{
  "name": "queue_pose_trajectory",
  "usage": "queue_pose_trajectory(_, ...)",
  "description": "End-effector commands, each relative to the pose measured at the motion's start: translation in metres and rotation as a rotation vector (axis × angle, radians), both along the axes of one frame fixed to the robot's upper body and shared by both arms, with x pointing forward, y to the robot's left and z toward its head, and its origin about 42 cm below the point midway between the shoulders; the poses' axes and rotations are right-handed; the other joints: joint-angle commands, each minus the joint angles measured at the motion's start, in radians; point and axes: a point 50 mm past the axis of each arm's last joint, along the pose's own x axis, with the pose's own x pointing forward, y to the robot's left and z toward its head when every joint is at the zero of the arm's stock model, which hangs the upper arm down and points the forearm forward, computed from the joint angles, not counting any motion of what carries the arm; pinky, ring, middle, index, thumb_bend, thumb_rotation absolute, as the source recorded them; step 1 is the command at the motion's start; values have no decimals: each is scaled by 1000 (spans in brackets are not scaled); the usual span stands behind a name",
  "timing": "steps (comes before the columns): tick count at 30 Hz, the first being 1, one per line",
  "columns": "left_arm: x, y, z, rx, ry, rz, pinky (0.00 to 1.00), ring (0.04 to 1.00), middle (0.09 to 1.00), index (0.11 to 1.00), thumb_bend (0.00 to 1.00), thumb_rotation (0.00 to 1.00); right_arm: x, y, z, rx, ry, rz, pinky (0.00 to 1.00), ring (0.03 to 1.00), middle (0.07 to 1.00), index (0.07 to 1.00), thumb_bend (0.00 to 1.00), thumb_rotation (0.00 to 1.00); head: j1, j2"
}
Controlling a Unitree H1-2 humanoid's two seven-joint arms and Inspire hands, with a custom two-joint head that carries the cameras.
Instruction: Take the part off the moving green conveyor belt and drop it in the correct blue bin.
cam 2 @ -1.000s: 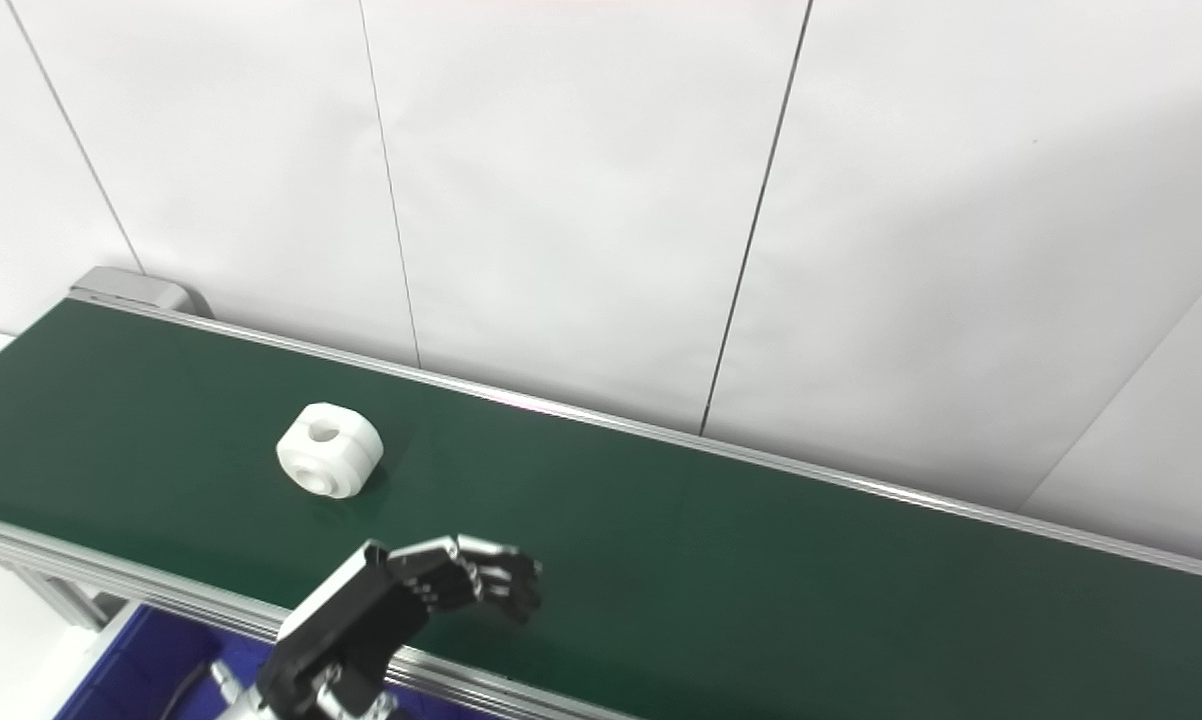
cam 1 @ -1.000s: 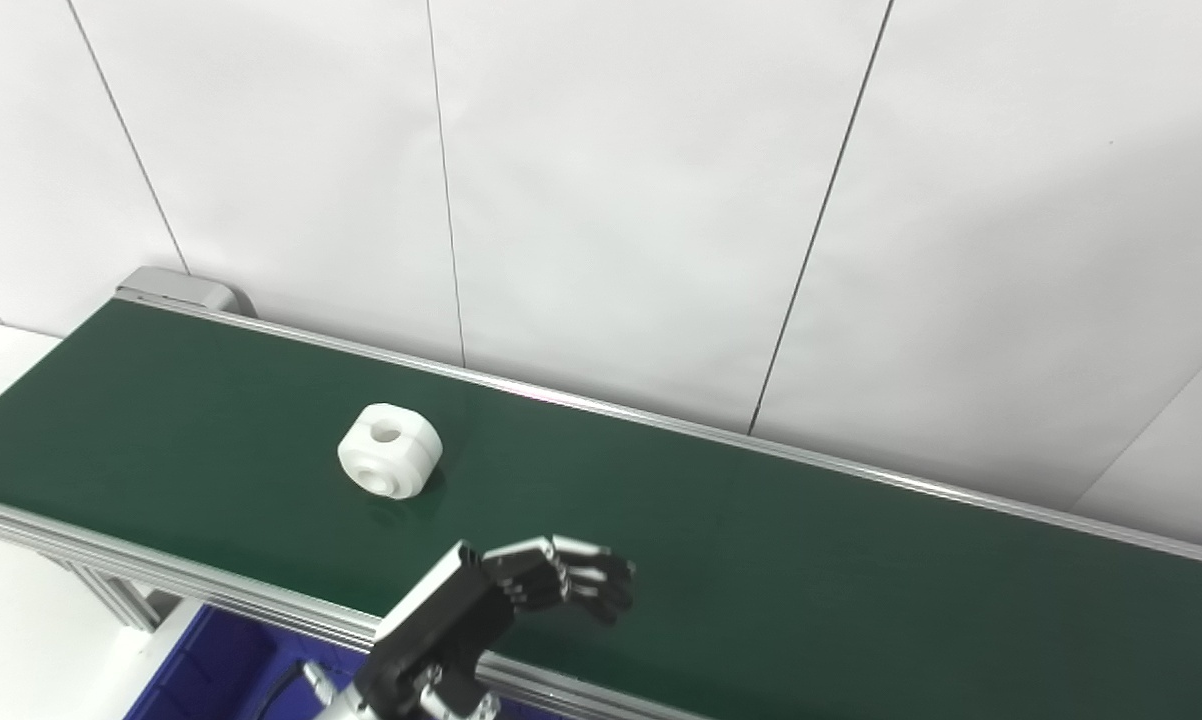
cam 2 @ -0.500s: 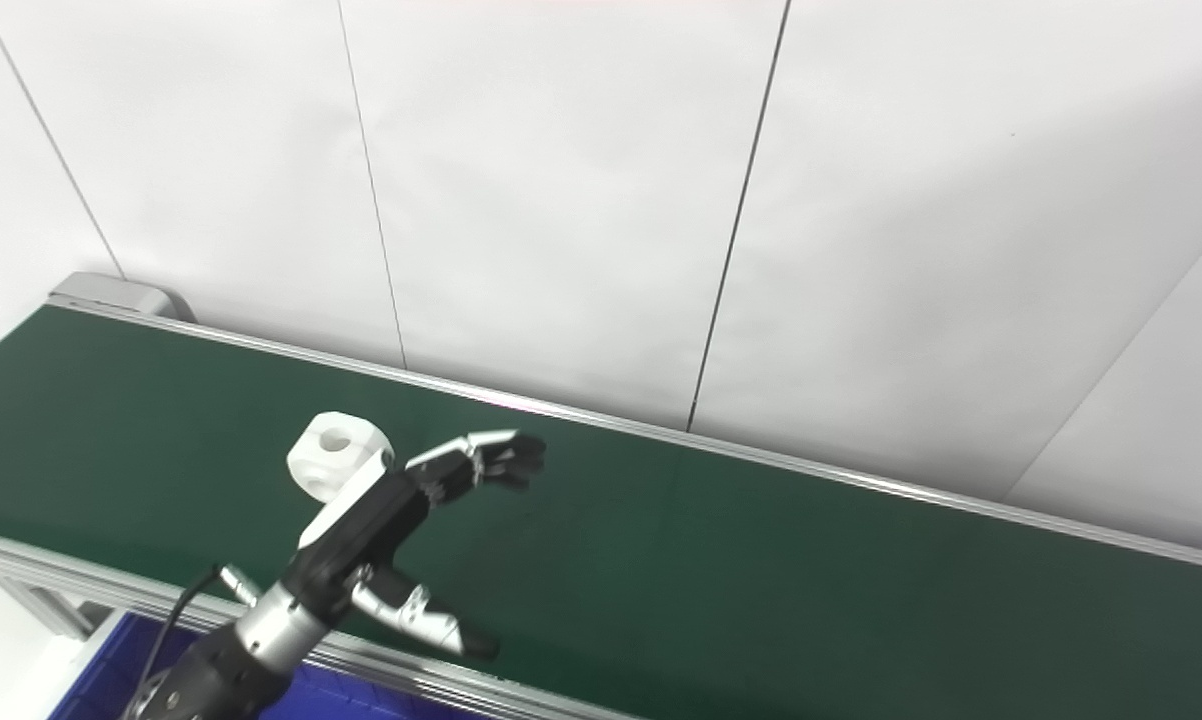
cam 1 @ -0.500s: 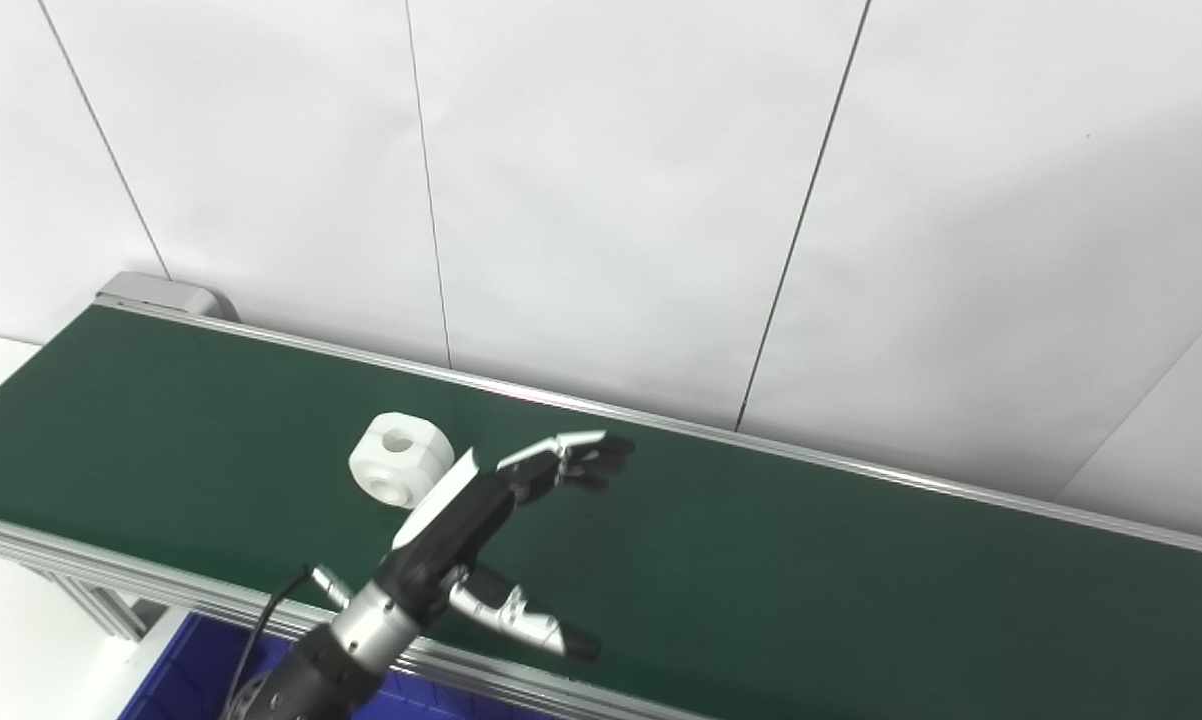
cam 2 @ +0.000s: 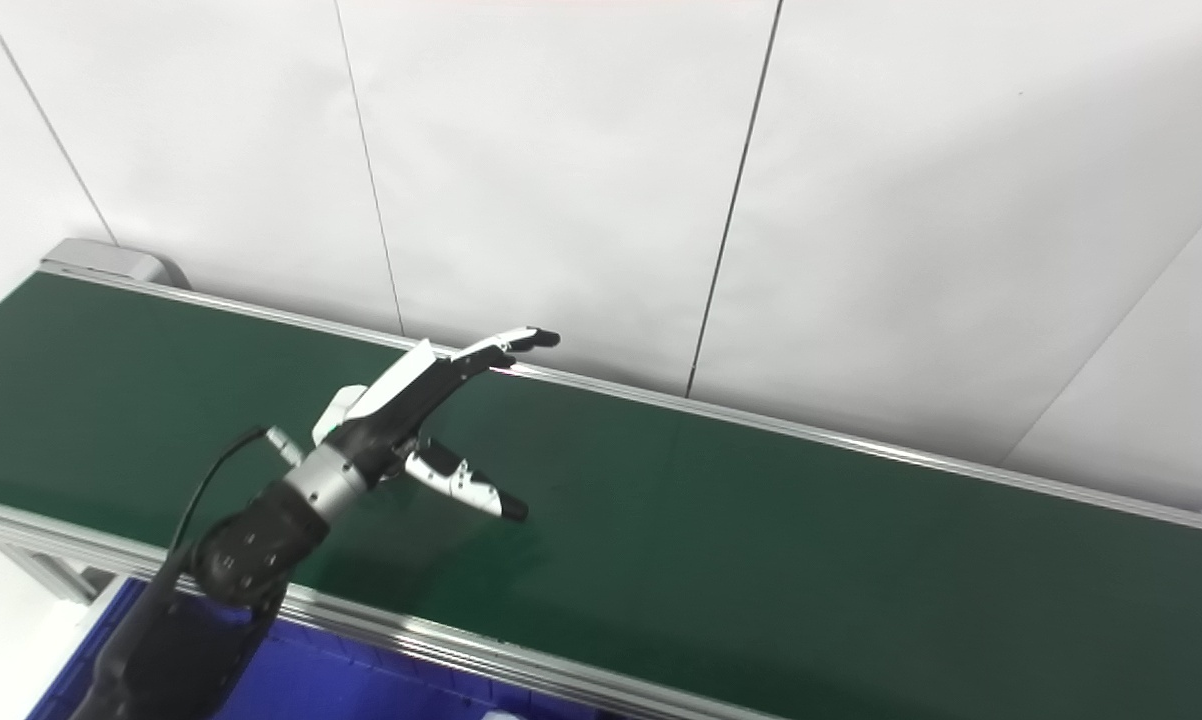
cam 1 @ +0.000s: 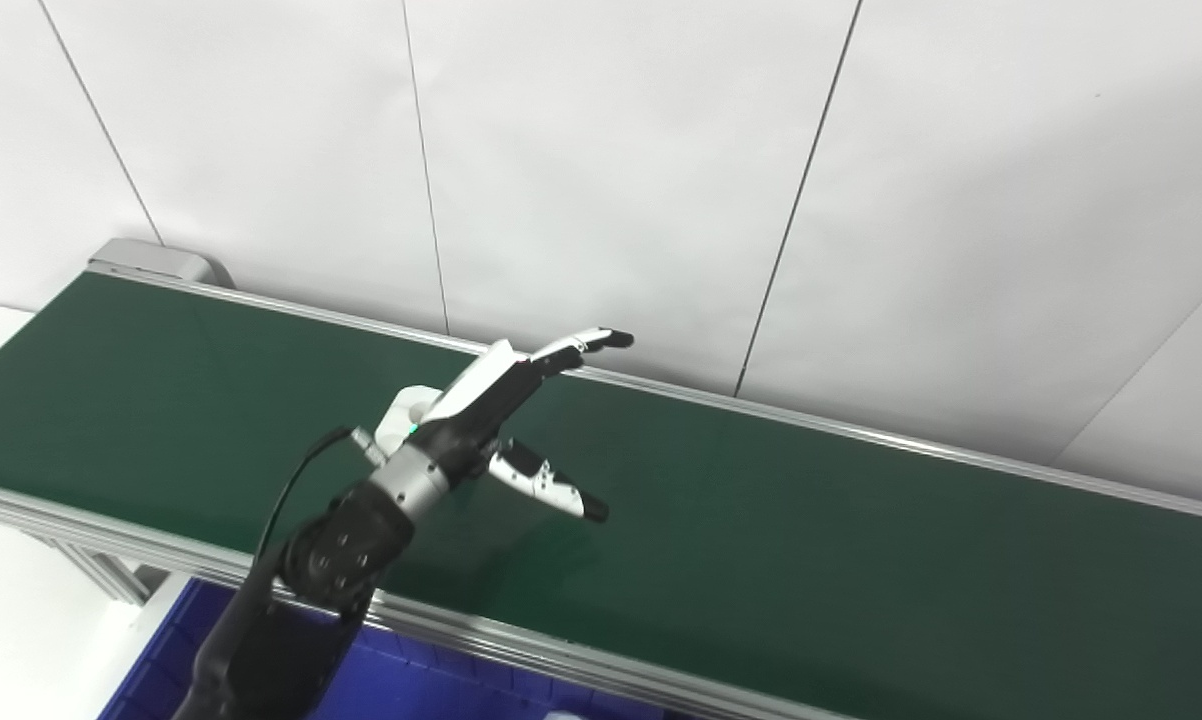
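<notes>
Left eye view, left hand point(cam 1: 491, 410) open above belt point(cam 1: 811, 540), fingers point(cam 1: 581, 345) extended toward 2 o'clock, thumb apart, white part point(cam 1: 406, 408) mostly hidden behind it at 9 o'clock, bin point(cam 1: 431, 690) below.

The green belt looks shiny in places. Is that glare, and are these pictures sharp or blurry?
In the left eye view the belt carries only a soft sheen and a faint shadow under the left hand, and the picture is sharp. In the right eye view a small bright glint sits on the far rail by the fingertips; the white part is mostly hidden.
</notes>
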Motion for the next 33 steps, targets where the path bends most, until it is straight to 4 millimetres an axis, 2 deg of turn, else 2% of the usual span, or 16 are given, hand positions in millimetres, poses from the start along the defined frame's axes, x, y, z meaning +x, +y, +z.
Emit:
queue_pose_trajectory(1, 19, 1, 17, 65, -55, 26, 831, 917, 938, 883, 866, 147, 2, 4, 9, 51, -61, 12, 750, 798, 822, 874, 877, 373, 7, 11)
queue_pose_trajectory(6, 35, 5, 16, 173, -24, 59, 798, 902, 943, 878, 891, 135, 3, 4, 10, 63, -56, 17, 759, 809, 833, 884, 870, 383, 20, 21)
queue_pose_trajectory(8, 40, 8, 16, 216, -19, 68, 834, 907, 943, 873, 899, 126, 3, 5, 11, 61, -62, 16, 750, 806, 835, 886, 873, 394, 29, 28)
queue_pose_trajectory(9, 43, 10, 17, 249, -15, 76, 892, 923, 947, 872, 912, 123, 4, 5, 11, 61, -65, 14, 753, 807, 837, 887, 865, 387, 31, 29)
queue_pose_trajectory(15, 55, 19, 18, 409, 2, 86, 988, 954, 951, 867, 936, 95, 5, 5, 12, 62, -67, 13, 760, 810, 838, 891, 857, 379, 35, 30)
queue_pose_trajectory(17, 57, 22, 18, 452, 21, 89, 998, 974, 965, 877, 940, 114, 6, 5, 12, 54, -74, 13, 760, 809, 839, 892, 852, 382, 35, 30)
queue_pose_trajectory(25, 53, 34, 19, 610, 118, 101, 1000, 1000, 991, 885, 976, 154, 4, 4, 12, 54, -76, 6, 754, 801, 827, 886, 858, 388, 54, 36)
queue_pose_trajectory(33, 44, 42, 20, 680, 278, 92, 1000, 1000, 999, 891, 991, 111, 3, 3, 14, 58, -80, 1, 751, 796, 822, 883, 864, 409, 61, 46)
